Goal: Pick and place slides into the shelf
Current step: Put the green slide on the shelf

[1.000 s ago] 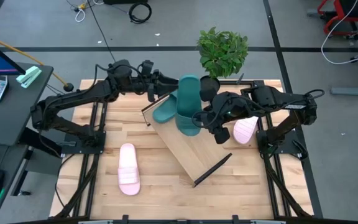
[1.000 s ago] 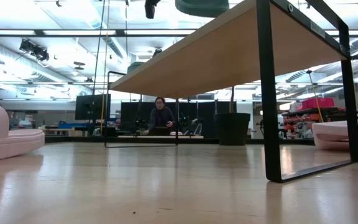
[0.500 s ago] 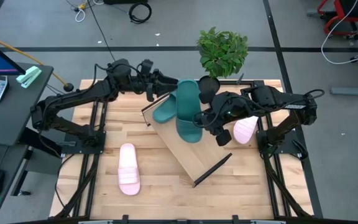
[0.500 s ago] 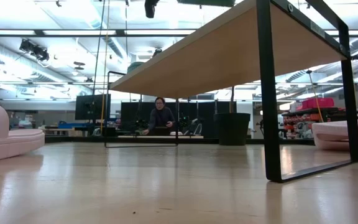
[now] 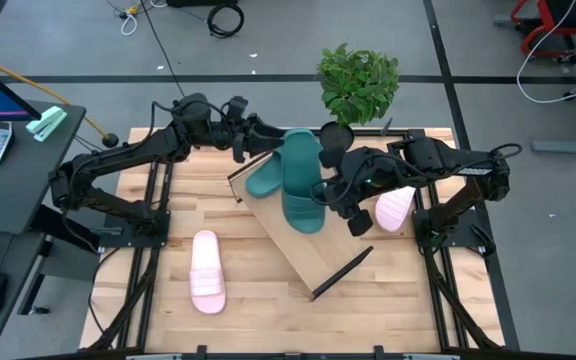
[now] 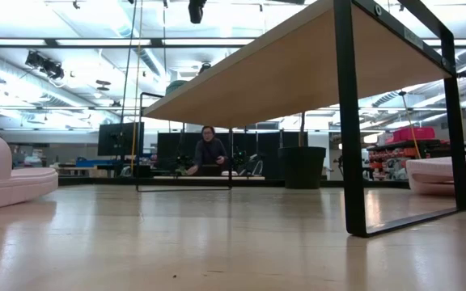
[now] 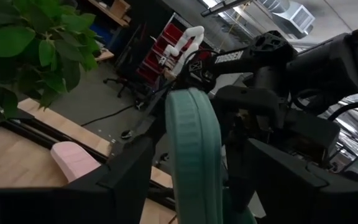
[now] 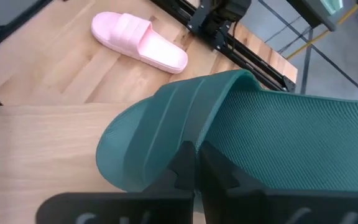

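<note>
Now one teal slide sits on the shelf [image 5: 303,250] at frame centre; right gripper [image 5: 334,190] pinches the other in the air above it, left gripper [image 5: 265,135] spread wide. Pink slide [image 5: 206,271] lower left and pink slide [image 5: 393,209] at right wait.

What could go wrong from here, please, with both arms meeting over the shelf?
The right gripper, shut, and the open left gripper crowd one teal slide; the arms could collide.

That slide overlaps the other teal slide, so it may settle crooked or nudge it.

The shelf sits askew on the table; a push could shift it further.
</note>
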`<state>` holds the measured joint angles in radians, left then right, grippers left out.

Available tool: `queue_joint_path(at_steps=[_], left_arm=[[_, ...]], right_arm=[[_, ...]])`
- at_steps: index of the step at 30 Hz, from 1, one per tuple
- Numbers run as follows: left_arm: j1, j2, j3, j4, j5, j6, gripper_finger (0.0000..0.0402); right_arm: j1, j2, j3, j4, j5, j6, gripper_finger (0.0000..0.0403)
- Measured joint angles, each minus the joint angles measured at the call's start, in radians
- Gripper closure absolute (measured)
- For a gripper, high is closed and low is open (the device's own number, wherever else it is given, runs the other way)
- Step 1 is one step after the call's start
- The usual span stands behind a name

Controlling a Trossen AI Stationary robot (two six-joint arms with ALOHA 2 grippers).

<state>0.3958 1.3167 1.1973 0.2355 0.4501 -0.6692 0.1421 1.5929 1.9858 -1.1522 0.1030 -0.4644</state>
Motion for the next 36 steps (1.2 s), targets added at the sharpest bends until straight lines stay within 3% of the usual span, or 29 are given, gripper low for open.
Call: queue_joint_path(at_steps=[8,17,22,36], left_arm=[[0.000,0.000,0.000,-0.007,0.013,0.000,0.0136],[0.001,0.001,0.000,-0.119,0.168,-0.007,0.0138],[0.000,0.001,0.000,-0.186,0.197,-0.008,0.0138],[-0.001,0.057,0.001,-0.212,0.409,-0.054,0.0138]], right_arm=[[0.000,0.038,-0.001,0.006,-0.050,-0.012,0.0396],[-0.003,0.049,-0.001,0.003,-0.083,-0.073,0.0396],[-0.003,0.051,-0.001,0.012,-0.098,-0.074,0.0396],[0.000,0.077,-0.001,0.006,-0.231,-0.070,0.0396]])
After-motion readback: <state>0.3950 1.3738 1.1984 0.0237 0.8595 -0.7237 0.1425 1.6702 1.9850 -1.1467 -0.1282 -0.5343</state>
